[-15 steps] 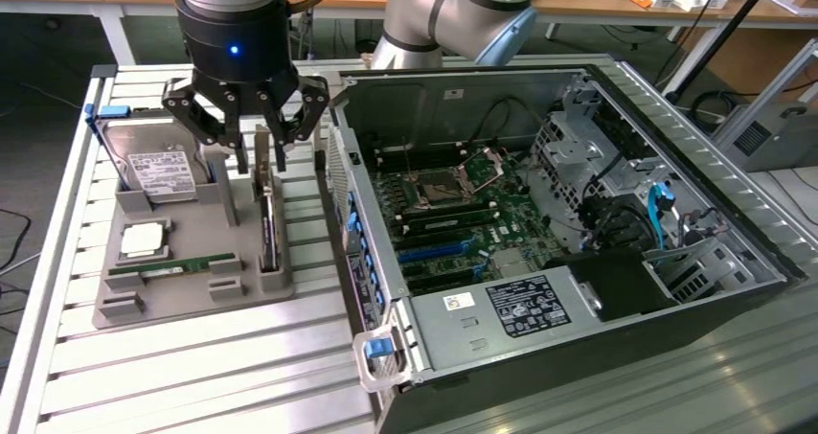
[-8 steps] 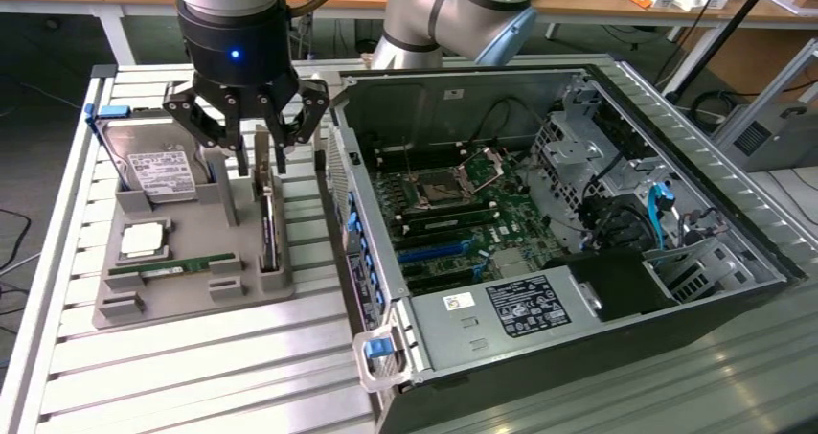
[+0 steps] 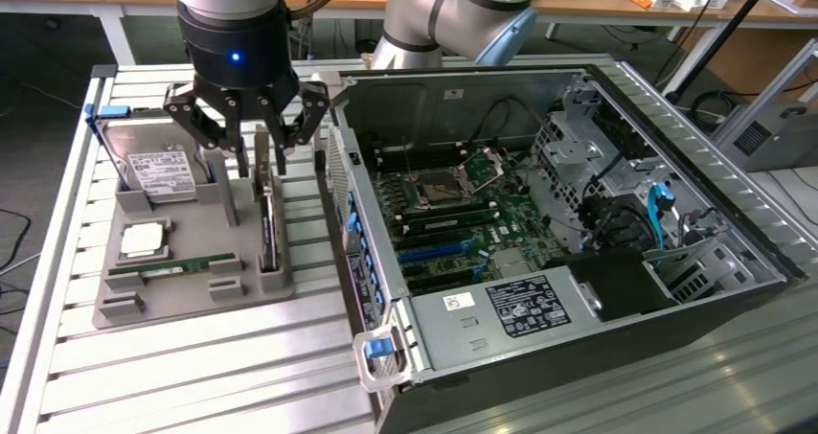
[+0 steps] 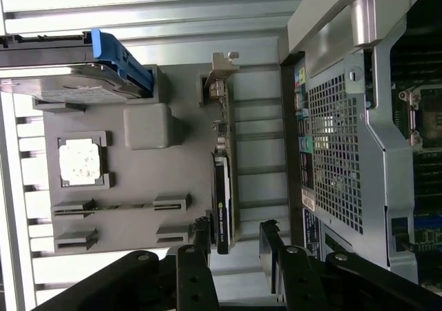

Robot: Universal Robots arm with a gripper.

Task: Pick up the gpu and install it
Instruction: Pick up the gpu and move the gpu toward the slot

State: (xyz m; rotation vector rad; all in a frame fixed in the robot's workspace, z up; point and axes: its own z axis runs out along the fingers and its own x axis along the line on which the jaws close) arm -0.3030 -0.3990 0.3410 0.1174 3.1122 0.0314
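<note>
Silver boxy hard drive (image 3: 153, 166) propped in grey slotted holder (image 3: 192, 231) | thin dark gpu card (image 3: 266, 218) standing on edge at holder's side toward the exterior view's right | black gripper (image 3: 260, 151) spread wide, straddling the card | open computer case (image 3: 537, 214) alongside.

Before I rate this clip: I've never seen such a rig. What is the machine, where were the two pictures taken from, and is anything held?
It is one robot arm ending in an open hand. The exterior view comes from a camera off the arm; the wrist view looks past the hand's fingers. On the slatted table a grey tray carries a hard drive, a processor chip, a green memory stick and the gpu, standing on edge. Beside it sits an open computer case. The hand hangs above the gpu and holds nothing.
</note>
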